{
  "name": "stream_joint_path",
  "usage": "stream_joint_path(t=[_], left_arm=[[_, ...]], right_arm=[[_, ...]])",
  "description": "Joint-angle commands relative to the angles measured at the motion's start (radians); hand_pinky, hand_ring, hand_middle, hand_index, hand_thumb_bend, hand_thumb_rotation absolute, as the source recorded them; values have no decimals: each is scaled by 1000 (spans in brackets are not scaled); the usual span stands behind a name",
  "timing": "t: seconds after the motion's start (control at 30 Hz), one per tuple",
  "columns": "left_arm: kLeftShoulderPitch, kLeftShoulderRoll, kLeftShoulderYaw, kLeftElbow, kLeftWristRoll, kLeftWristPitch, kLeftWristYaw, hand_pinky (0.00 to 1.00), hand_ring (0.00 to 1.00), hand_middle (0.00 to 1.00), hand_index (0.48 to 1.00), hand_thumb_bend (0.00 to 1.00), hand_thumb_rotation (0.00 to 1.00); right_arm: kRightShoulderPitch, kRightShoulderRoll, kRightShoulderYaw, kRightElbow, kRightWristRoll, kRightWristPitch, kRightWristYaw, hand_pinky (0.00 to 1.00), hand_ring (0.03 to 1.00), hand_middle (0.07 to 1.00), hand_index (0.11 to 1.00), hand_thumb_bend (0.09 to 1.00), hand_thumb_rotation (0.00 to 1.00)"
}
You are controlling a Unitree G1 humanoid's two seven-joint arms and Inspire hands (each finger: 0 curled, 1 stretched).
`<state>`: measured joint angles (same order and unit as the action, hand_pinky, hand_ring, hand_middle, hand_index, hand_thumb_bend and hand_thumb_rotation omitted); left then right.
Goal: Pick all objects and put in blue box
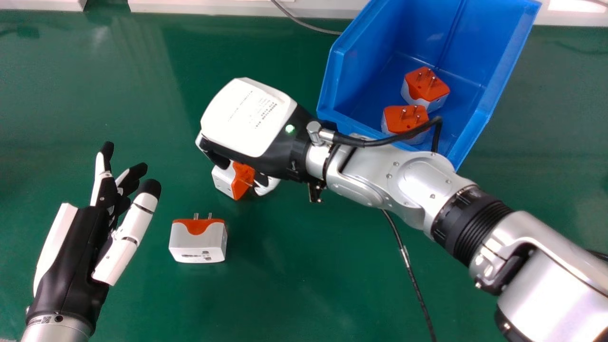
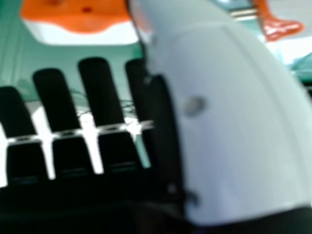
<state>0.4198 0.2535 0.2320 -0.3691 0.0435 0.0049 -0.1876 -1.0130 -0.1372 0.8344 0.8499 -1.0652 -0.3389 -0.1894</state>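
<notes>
Right hand at plug adapter, fingers partly closed, can't tell if holding; left hand near left, fingers relaxed, empty.

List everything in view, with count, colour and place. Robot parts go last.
Plug adapters: four, orange and white; two in the box, one at the right hand, one nearer the left hand
Blue box: one, blue, far right
Loose cables: grey behind the box; black below the right arm
Table: one, green, underneath
Left hand: one, black and white, left
Right hand: one, black and white, centre
</notes>
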Motion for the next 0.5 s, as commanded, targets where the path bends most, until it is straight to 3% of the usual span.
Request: stream_joint_path(t=[0.0, 0.07, 0.17, 0.27, 0.4, 0.47], left_arm=[[-4, 9, -1, -9, 10, -20, 6, 961, 947, 933, 916, 388, 874], [-4, 7, -1, -6, 8, -24, 4, 951, 942, 933, 916, 384, 872], [-6, 8, -1, -5, 7, -24, 3, 938, 935, 930, 916, 394, 870], [-8, 8, 0, -6, 6, -15, 3, 946, 939, 930, 914, 397, 867], [-10, 9, 2, 5, -4, -28, -1, 963, 950, 936, 915, 405, 864], [-8, 9, 2, 4, 4, -30, 3, 968, 951, 936, 912, 403, 858]], right_arm=[[-51, 11, -12, -1, 3, 5, -11, 568, 645, 661, 582, 561, 171], [-57, 17, -10, 2, -3, 21, 3, 672, 761, 785, 766, 705, 353], [-66, 26, -12, 6, -1, 39, 40, 771, 883, 914, 887, 822, 441], [-71, 30, -14, 7, 1, 50, 54, 812, 937, 968, 929, 861, 470], [-84, 28, -11, 11, 0, 55, 78, 857, 980, 998, 967, 847, 496], [-86, 25, -11, 9, -1, 56, 87, 865, 986, 1000, 970, 850, 480]])
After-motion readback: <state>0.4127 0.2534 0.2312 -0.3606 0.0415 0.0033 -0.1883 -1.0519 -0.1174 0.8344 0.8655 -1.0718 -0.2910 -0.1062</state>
